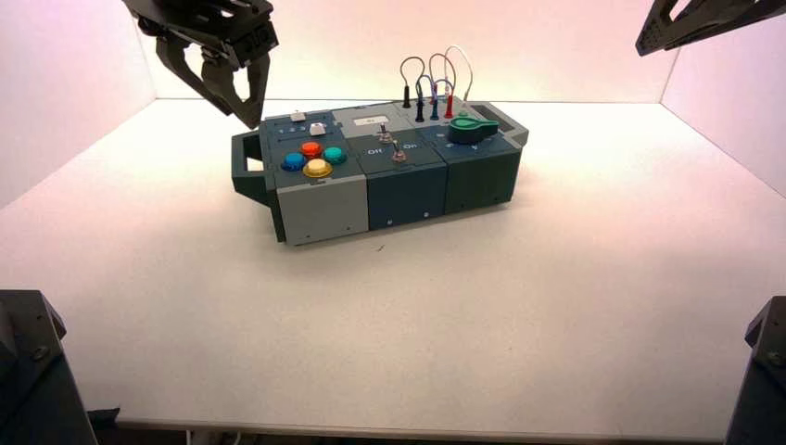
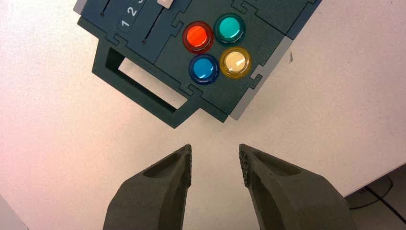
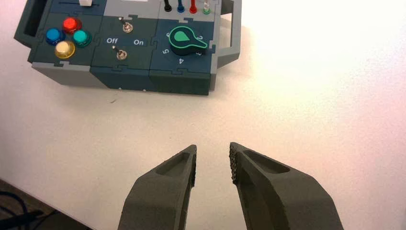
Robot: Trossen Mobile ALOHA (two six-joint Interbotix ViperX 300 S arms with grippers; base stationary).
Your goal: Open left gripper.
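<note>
The box (image 1: 389, 176) sits on the counter (image 1: 556, 306); buttons (image 1: 313, 158) at its left, switches (image 1: 391, 146) midway, knob (image 1: 473, 128) right, wires (image 1: 434, 83) behind.

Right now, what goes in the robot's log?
left gripper: open, empty, above box's handle | right gripper: open, parked | box: untouched

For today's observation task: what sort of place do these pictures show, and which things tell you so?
Probably a robotics test bench in a lab. A practice box of coloured buttons, switches and wires sits alone on a white table with white walls, with the left pincer hanging open above the box's left end.
</note>
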